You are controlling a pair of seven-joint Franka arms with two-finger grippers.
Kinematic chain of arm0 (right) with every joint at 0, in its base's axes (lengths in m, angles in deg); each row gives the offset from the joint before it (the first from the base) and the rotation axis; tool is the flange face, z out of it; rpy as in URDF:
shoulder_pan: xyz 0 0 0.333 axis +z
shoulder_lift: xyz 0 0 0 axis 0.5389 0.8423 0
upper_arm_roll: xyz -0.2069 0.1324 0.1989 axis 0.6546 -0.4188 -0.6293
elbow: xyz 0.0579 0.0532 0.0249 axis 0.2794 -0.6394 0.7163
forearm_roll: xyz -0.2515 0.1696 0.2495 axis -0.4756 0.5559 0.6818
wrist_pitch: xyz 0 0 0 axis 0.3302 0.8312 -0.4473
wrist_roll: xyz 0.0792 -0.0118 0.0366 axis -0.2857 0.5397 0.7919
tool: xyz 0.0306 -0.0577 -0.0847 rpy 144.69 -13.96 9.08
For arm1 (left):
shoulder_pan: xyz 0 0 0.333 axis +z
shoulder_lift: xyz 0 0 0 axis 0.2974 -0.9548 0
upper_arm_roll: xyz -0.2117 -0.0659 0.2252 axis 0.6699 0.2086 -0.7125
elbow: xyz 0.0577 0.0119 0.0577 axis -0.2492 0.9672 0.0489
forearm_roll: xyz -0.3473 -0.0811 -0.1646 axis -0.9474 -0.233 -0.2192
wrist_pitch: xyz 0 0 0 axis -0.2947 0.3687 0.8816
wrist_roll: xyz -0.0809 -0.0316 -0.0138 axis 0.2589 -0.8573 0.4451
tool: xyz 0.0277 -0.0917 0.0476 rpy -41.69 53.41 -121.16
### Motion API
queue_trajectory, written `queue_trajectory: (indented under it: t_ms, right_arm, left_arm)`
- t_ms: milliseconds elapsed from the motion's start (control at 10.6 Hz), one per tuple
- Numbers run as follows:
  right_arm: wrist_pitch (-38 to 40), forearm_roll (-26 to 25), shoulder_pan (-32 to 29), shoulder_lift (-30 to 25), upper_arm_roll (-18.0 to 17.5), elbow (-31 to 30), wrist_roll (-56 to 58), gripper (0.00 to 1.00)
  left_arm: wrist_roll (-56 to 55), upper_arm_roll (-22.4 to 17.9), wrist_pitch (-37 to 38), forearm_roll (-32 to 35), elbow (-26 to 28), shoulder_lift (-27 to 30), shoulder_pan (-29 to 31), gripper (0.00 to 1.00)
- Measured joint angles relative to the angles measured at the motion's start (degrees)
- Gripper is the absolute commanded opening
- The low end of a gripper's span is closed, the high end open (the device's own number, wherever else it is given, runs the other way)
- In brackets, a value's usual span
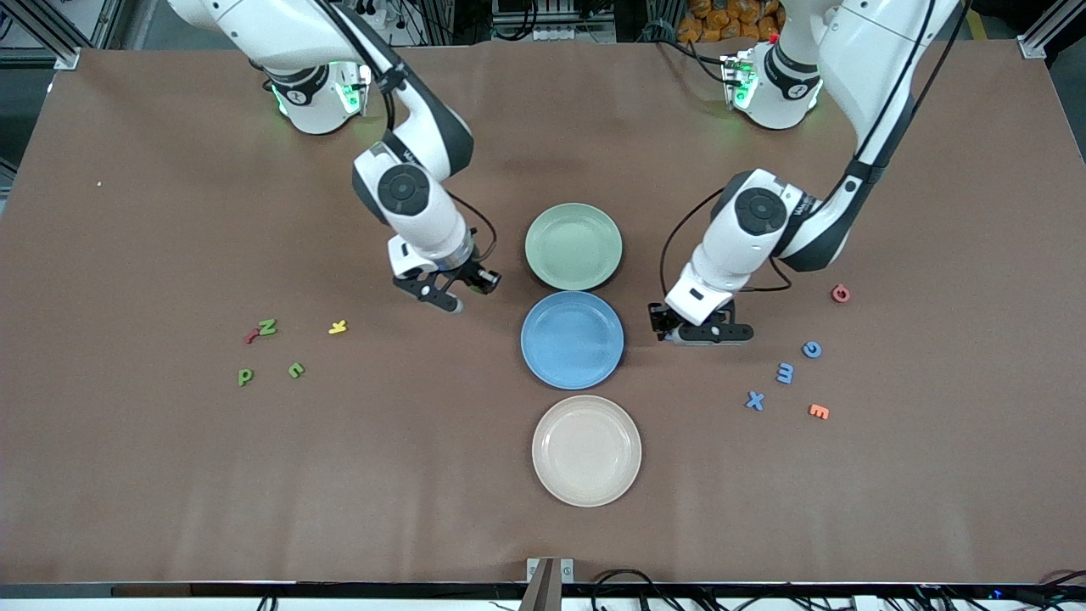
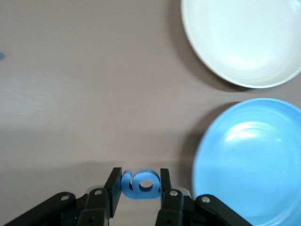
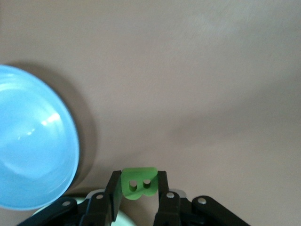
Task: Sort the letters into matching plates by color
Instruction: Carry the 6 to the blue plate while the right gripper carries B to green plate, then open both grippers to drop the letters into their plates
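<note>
The left gripper (image 2: 139, 188) pinches a blue letter (image 2: 139, 184) beside the blue plate (image 1: 572, 339) at frame centre; the right gripper (image 3: 139, 190) clamps a green letter (image 3: 138, 182) near the green plate (image 1: 573, 246) just above. A thin edge hold — either piece could slip free before reaching its dish. In the front view, fingers hide both letters.

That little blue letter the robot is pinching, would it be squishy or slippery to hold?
Probably soft: the blue letter looks like thick matte foam, held between the left gripper's fingers. Likely very light, being small beside the blue plate. Its dull surface suggests little slipping.
</note>
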Motion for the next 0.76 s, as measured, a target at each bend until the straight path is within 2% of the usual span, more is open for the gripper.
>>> queue_trajectory:
  t_ms: [474, 568, 663, 758]
  right_arm:
    - [0.0, -0.2, 4.8, 0.7, -3.2, 1.1, -9.6, 0.00]
    - [0.0, -1.0, 6.1, 1.5, -3.4, 1.4, -11.6, 0.00]
    - [-0.1, -2.6, 7.7, 2.6, -3.5, 2.1, -14.8, 0.00]
    - [-0.1, -4.4, 8.8, 3.6, -3.6, 2.8, -17.7, 0.09]
  left_arm:
    - [-9.7, 0.1, 0.0, 0.0, -7.3, -5.5, -5.8, 0.00]
    - [-10.9, 0.1, 0.0, 0.0, -8.5, -6.3, -6.5, 0.71]
    - [-12.1, 0.1, 0.0, 0.0, -9.6, -7.0, -7.1, 1.00]
    - [-13.2, 0.1, 0.0, 0.0, -10.3, -7.5, -7.9, 1.00]
